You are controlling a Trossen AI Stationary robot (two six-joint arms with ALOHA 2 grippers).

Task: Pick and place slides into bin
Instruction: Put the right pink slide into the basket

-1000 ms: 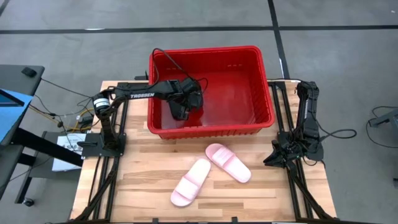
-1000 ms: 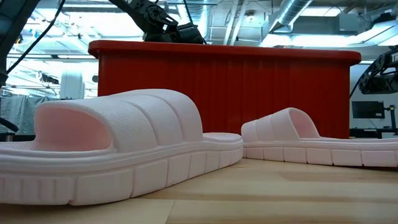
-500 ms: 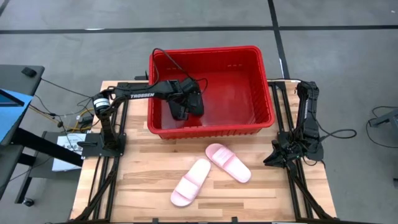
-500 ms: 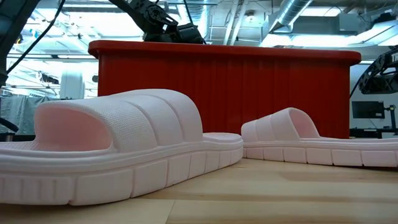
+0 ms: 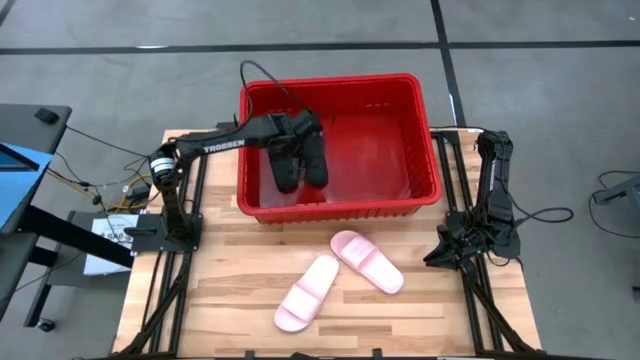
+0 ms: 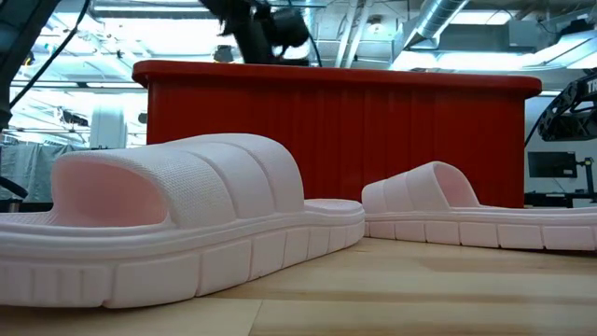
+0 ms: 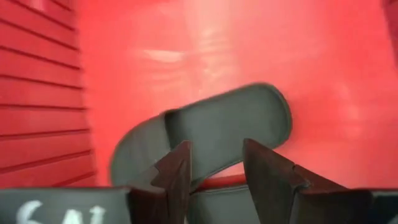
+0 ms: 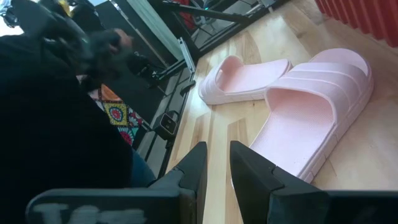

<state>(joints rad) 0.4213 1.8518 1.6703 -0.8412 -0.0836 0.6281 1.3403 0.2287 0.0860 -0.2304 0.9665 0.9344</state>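
Observation:
Two black slides (image 5: pixel 285 168) (image 5: pixel 316 160) lie side by side on the floor of the red bin (image 5: pixel 340 212), in its left half. My left gripper (image 5: pixel 303 135) hangs over them inside the bin, open and empty. In its wrist view it (image 7: pixel 214 171) looks down on one black slide (image 7: pixel 211 130) lying flat on the red floor. Two pale pink slides (image 5: pixel 308 292) (image 5: pixel 367 261) rest sole down on the wooden table in front of the bin. My right gripper (image 5: pixel 440 256) waits slightly open at the table's right edge.
The bin's tall near wall (image 6: pixel 373 131) stands between the pink slides (image 6: pixel 177 215) (image 6: pixel 448 205) and the bin's inside. Black frame rails (image 5: pixel 170 240) run along both sides of the table. The bin's right half (image 5: pixel 390 150) is bare floor.
My left gripper has risen from low in the bin and drawn back a little toward the table's far edge. The black slides stay on the bin floor, and both now show from above.

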